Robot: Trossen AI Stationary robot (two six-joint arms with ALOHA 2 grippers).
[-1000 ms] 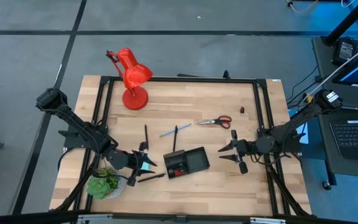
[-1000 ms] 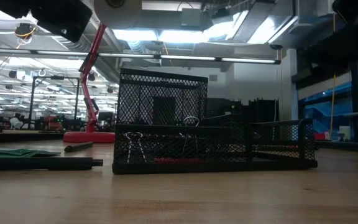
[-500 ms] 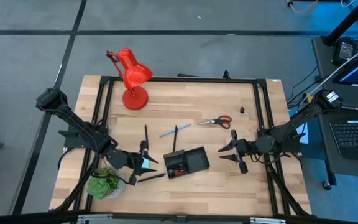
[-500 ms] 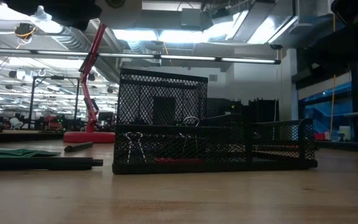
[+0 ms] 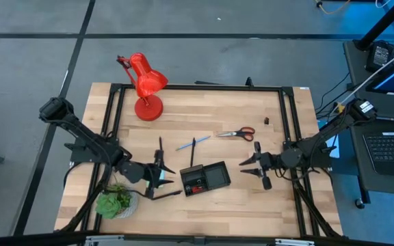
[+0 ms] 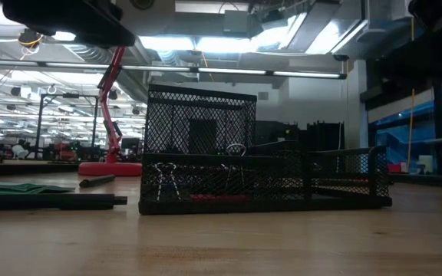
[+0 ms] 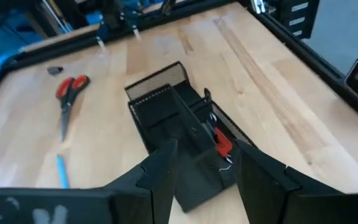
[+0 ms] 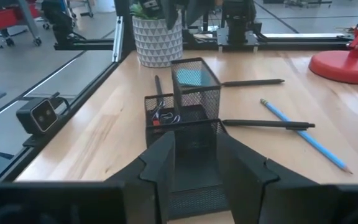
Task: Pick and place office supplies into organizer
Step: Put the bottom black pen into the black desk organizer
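Black wire-mesh organizer (image 5: 205, 178) sits mid-worktop (image 5: 204, 116) in the high view, between the two grippers. Left gripper (image 5: 157, 174) is just beside its left end, fingers spread, nothing held. Right gripper (image 5: 254, 166) waits near its right side, fingers parted, empty. Loose supplies: red-handled scissors (image 5: 237, 133), light blue pencil (image 5: 185, 145), black pens (image 5: 160, 147) lying flat on the wood.

Low view: organizer (image 6: 263, 165) shows a tall mesh cup at one end and a low tray; clips (image 6: 167, 179) and a red piece (image 6: 219, 198) already inside.

Left wrist view: left fingers (image 7: 160, 177) open over the organizer (image 7: 179, 134); scissors (image 7: 68, 99) well apart.

Right wrist view: right fingers (image 8: 160, 168) apart, facing the organizer (image 8: 188, 118); blue pencil (image 8: 303, 134) and black pen (image 8: 266, 124) beside it.

Judgement: pens are light, stiff, round and slick, so they may roll; pinch mid-barrel, across the axis. Scissors heavier at the handles; grip at the pivot.
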